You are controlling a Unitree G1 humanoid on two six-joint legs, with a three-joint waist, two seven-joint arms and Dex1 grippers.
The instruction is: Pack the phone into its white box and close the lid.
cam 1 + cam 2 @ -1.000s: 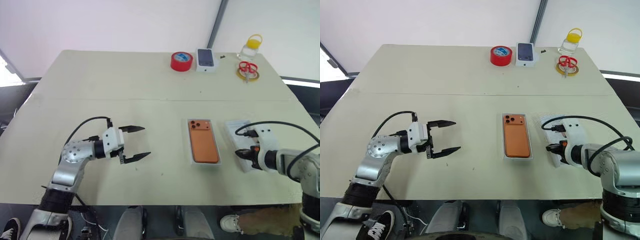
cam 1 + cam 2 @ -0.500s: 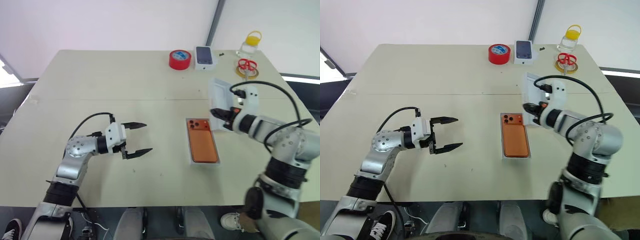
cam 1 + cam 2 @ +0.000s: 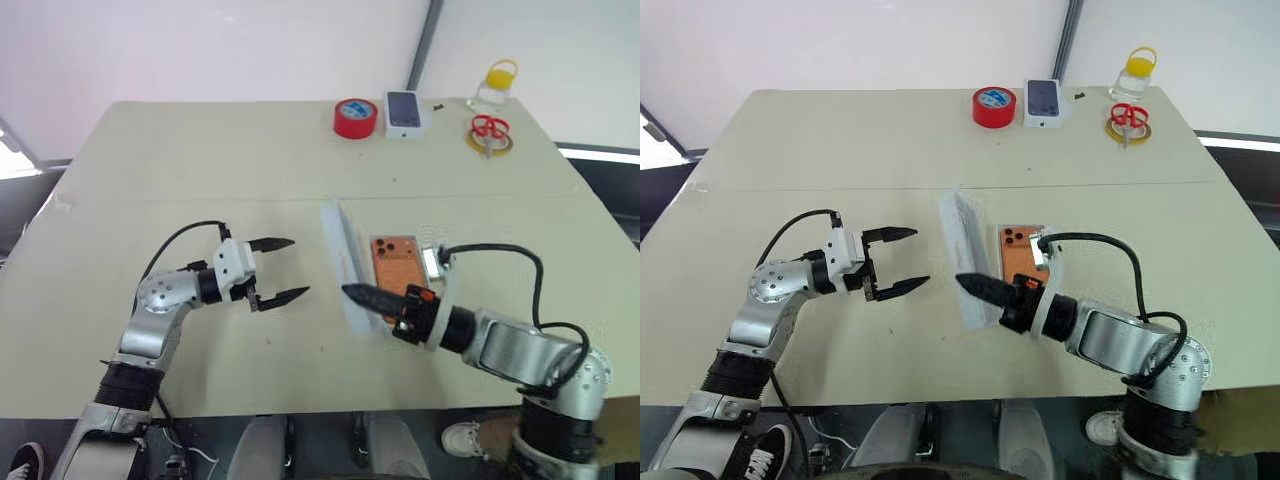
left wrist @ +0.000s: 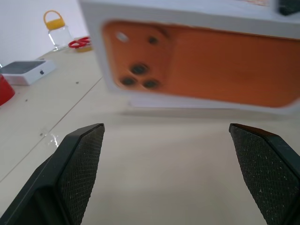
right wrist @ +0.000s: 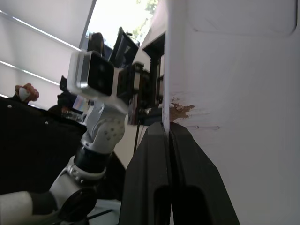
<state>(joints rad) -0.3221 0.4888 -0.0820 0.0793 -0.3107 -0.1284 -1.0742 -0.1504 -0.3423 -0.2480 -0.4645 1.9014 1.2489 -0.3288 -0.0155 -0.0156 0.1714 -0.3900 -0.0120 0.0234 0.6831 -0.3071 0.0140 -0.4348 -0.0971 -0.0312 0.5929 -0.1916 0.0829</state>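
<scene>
Mid-table point(image 3: 150, 190), your right gripper point(image 3: 362, 296) has its fingers pinching the lid point(image 3: 343, 262), held on edge just left of the phone point(image 3: 393, 262) in the white box point(image 3: 438, 262). Left gripper point(image 3: 284, 270) hovers nearby, fingers spread, empty.

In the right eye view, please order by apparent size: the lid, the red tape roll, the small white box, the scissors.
1. The lid, largest, though nearest the camera.
2. The small white box and the red tape roll look alike.
3. The scissors, smallest.
</scene>
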